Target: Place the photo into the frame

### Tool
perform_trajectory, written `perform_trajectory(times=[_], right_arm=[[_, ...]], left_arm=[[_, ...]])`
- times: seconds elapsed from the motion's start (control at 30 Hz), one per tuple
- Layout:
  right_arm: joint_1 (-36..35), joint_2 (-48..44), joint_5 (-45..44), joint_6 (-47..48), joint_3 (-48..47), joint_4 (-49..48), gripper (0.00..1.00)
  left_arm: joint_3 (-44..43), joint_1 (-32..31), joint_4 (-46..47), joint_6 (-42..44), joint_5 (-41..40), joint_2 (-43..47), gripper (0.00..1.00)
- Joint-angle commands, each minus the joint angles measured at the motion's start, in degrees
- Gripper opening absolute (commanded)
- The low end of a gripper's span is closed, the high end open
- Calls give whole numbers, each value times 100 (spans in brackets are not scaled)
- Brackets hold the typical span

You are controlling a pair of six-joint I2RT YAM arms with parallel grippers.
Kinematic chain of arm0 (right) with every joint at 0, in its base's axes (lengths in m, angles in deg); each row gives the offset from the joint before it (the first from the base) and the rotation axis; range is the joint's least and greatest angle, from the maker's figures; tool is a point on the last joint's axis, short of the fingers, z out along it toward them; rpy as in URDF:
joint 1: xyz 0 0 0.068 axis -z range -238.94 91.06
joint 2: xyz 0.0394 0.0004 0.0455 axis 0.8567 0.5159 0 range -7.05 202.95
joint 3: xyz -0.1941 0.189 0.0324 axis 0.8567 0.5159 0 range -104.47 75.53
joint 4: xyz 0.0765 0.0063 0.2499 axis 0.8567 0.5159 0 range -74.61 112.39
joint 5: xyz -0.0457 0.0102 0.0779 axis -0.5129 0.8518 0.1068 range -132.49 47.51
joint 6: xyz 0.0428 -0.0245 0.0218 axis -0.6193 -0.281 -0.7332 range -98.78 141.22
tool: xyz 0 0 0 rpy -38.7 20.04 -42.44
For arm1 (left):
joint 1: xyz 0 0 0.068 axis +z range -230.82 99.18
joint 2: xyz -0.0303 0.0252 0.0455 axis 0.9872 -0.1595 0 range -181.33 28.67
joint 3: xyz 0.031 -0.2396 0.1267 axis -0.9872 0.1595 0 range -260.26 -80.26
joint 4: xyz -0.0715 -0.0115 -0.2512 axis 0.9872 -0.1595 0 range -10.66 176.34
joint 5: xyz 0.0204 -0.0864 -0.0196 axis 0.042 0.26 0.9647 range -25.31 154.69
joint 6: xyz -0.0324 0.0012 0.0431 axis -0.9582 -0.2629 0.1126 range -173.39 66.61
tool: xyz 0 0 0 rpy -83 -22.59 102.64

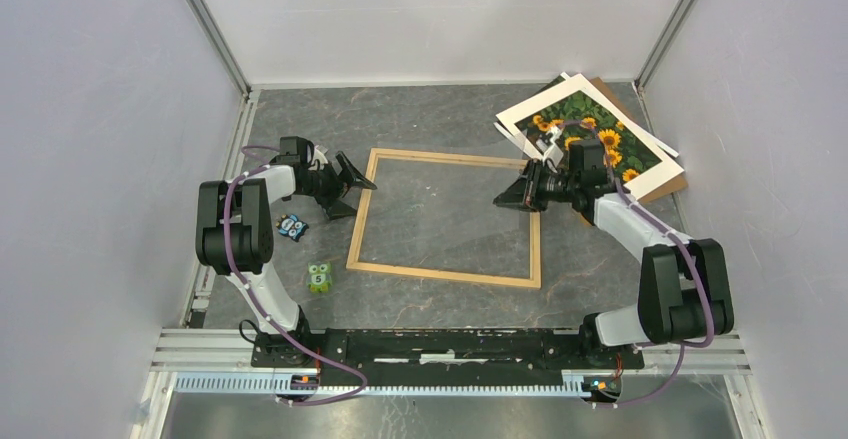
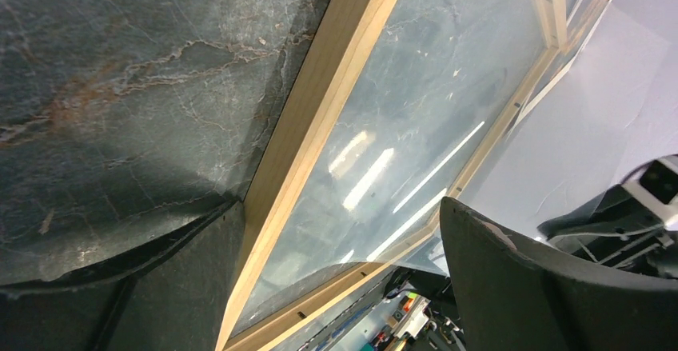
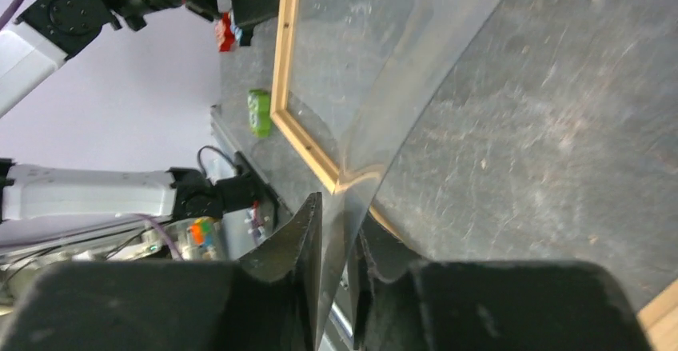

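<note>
Since likely thin, light, floppy, pinch photo [image 1: 575, 101] by white border, far right atop brown board [image 1: 672, 187], apart from frame [image 1: 452, 276]. Note left claw [image 1: 350, 181] spread, empty; right claw [image 1: 512, 197] astride clear sheet [image 3: 416, 47], cannot tell grip.

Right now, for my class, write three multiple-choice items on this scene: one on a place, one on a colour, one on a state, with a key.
1. Where is the photo relative to the frame? A inside it; B beyond its far right corner; C at its near left corner.
2. The small figure by the frame's near left corner is: A red; B green; C white.
3. The left gripper is: A open; B shut; C out of view.
Key: 1 B, it lies outside the strips; 2 B, its body is green; 3 A, its fingers stand wide apart.
</note>
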Motion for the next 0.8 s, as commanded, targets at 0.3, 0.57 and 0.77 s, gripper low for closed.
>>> perform_trajectory(times=[0.3, 0.57, 0.77], right_arm=[[-434, -125, -1295, 746, 487, -153, 48], [-630, -716, -2631, 372, 991, -354, 48], [-626, -568, -2495, 238, 1003, -437, 19]], left_arm=[[10, -46, -85, 59, 31, 134, 97], [10, -52, -103, 63, 16, 176, 97], [10, -48, -104, 64, 24, 199, 97]])
